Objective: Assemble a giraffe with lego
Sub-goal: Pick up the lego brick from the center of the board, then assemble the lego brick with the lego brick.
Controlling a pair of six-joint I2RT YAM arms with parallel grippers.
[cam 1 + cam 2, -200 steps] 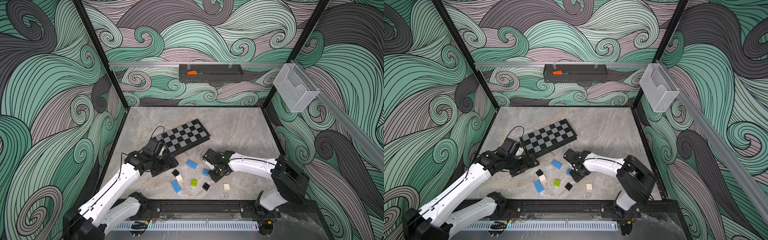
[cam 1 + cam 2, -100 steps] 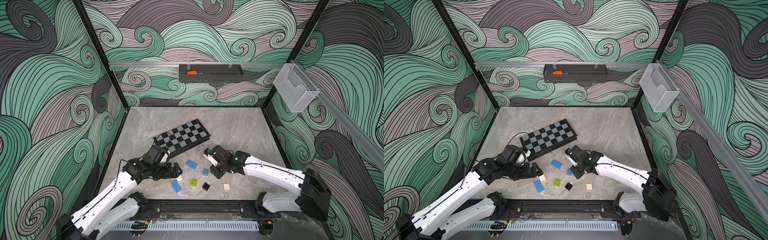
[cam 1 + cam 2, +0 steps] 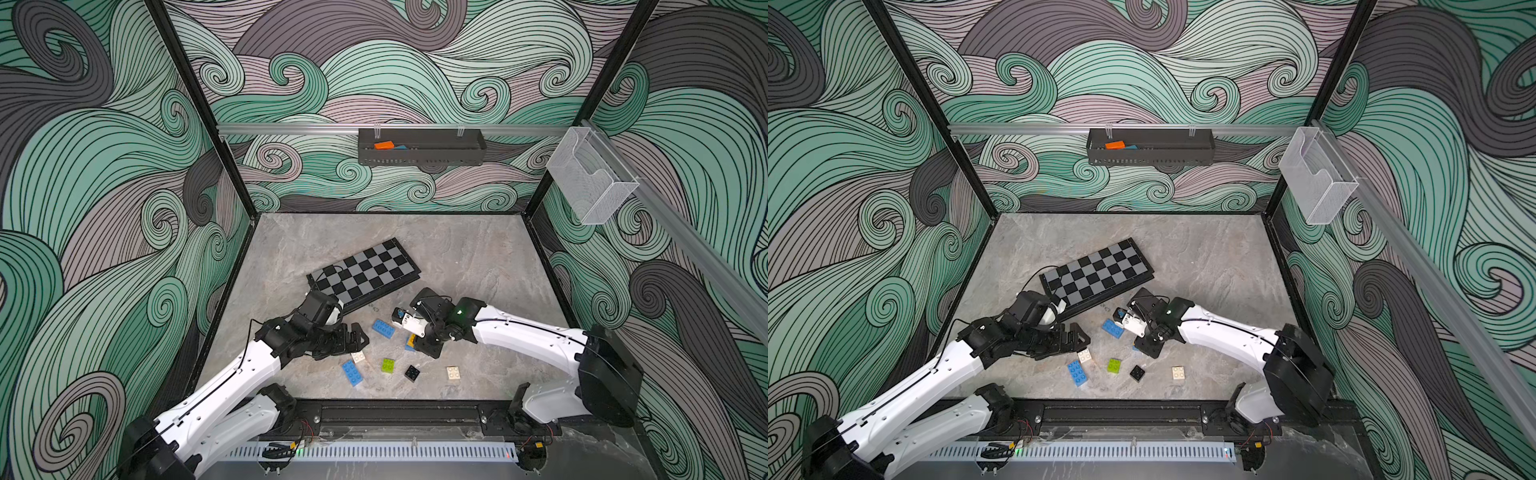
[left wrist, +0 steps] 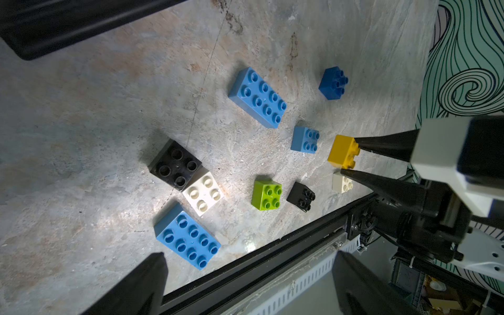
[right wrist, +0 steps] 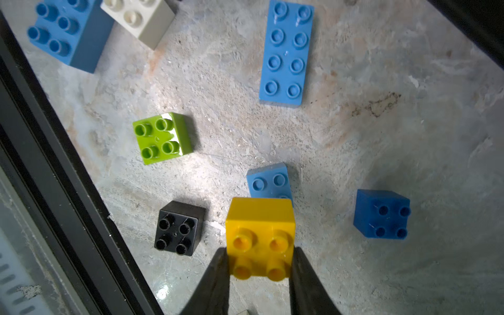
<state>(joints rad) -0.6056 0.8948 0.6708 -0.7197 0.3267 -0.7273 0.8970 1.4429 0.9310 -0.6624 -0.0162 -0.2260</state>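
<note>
**Yellow brick pinched, giraffe not begun**

The right gripper (image 5: 260,261) is clamped on a yellow brick (image 5: 260,221). Its fingers (image 5: 215,278) press flat against two opposite side walls and leave the studs uncovered. The brick looks raised just clear of the table (image 3: 457,257), over a pale blue brick (image 5: 268,180).

The left gripper (image 4: 249,255) stands wide apart and empty. It hovers near a black brick (image 4: 174,165) and a white brick (image 4: 203,192) that touch; whether they are joined I cannot tell.

The rest of the lego lies loose between the two arms, just in front of the chequered board (image 3: 365,272). Among it are two blue oblong bricks (image 4: 257,96) and a lime-green brick (image 4: 266,195). No giraffe stands anywhere yet.

These pieces strike me as light, hard, glossy shells: stiff enough that a firm pinch will not crush them. They are also smooth enough to twist or slip if the pinch lands on a corner. The flat side walls are the place to hold, square on. Pressing one brick onto another will likely need a straight, firm push. The lower brick may skid on the table unless the free gripper braces it.
</note>
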